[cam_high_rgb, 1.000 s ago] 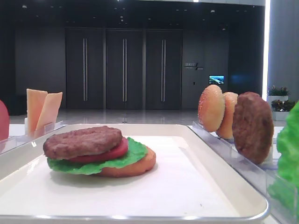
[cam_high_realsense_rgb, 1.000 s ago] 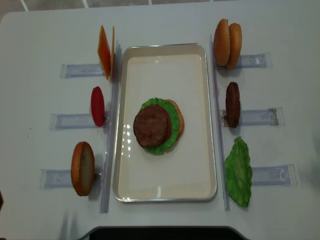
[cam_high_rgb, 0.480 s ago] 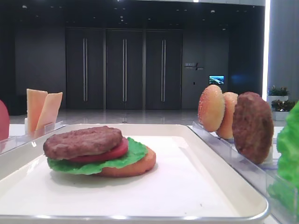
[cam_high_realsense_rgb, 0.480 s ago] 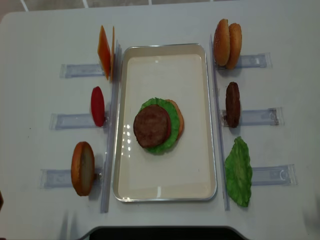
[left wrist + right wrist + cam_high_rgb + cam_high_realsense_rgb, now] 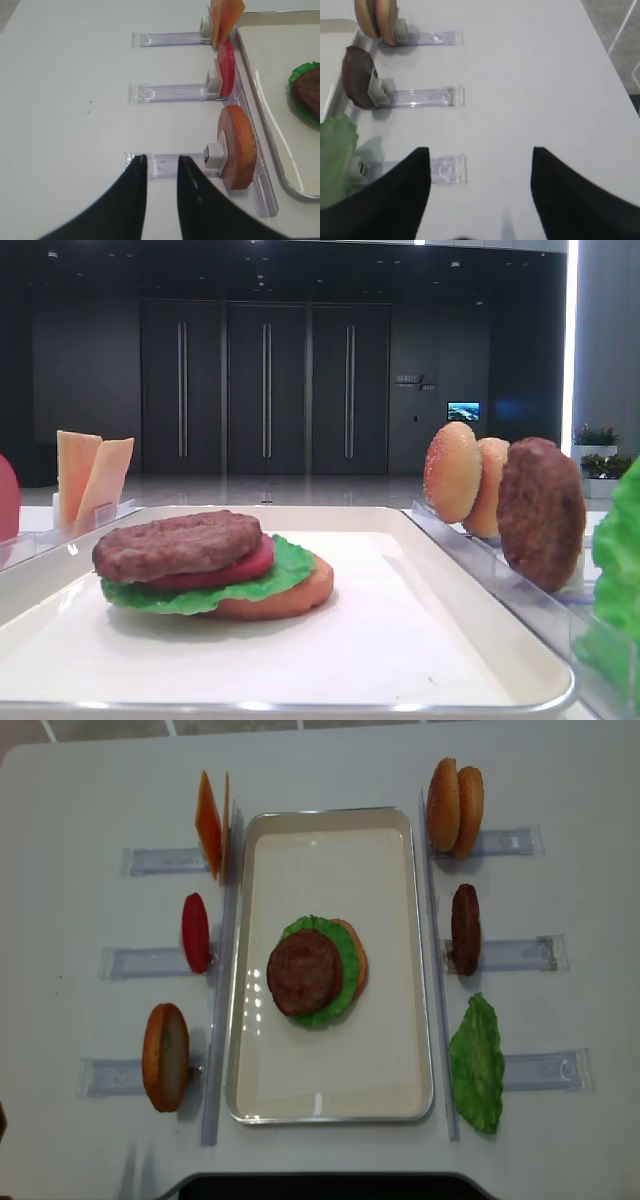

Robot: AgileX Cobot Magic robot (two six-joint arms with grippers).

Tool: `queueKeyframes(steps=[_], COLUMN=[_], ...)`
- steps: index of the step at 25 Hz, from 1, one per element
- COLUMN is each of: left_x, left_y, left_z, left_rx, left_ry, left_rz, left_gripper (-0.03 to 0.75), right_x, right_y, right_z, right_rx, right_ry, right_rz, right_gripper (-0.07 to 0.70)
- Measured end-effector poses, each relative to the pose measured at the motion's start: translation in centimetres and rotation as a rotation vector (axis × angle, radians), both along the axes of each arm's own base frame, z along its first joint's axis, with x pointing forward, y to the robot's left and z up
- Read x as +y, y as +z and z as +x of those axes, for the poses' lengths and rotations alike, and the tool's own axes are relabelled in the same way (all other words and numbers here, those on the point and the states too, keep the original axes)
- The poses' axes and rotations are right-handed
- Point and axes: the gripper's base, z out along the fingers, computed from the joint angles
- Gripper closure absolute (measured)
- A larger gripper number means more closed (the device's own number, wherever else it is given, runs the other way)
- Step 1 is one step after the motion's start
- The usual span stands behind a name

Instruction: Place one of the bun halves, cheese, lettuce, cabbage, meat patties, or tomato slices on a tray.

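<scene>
1. Left gripper (image 5: pixel 159 167): jaws nearly together, only a narrow slit between the dark fingers, nothing between them. It hangs over bare table just short of the end of the nearest clear rack (image 5: pixel 165 165), outboard of the tray.
2. Right gripper (image 5: pixel 480 170): jaws spread wide, empty. It hovers above the table by the outer end of the rack that carries the spare lettuce leaf (image 5: pixel 335 155).
3. Neither gripper shows in the two high views; both sit off the near table edge, well apart from the food.
4. Left side racks, near to far in the wrist view: a bun half (image 5: pixel 237 145) on edge, a tomato slice (image 5: pixel 226 70), cheese slices (image 5: pixel 225 17). All upright in their clips, just beside the tray rim.
5. Right side racks: a pair of seeded buns (image 5: pixel 455 805), a meat patty (image 5: pixel 465 928), the lettuce leaf.
6. Tray (image 5: pixel 330 1095): holds one stack near its middle. Bottom to top: flat bun half (image 5: pixel 290 595), lettuce (image 5: pixel 285 565), tomato slice (image 5: pixel 245 565), patty (image 5: pixel 178 542).
7. Progress, as judged: four items already placed. Cheese is absent from the stack, and no top bun sits on it. Either looks a likely next pick, though neither gripper is committed to one yet.
</scene>
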Motion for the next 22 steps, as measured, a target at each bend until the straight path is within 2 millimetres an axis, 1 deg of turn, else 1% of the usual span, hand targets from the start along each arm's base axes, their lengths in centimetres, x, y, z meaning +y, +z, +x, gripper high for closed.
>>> queueKeyframes(steps=[22], left_x=[0.00], left_y=[0.00], left_z=[0.00], left_rx=[0.000], left_ry=[0.000], left_rz=[0.000], left_gripper=[0.557], right_x=[0.27], right_y=[-0.01], right_z=[-0.21], right_rx=[-0.015], right_ry=[0.024], right_rz=[0.017], right_gripper=[0.213])
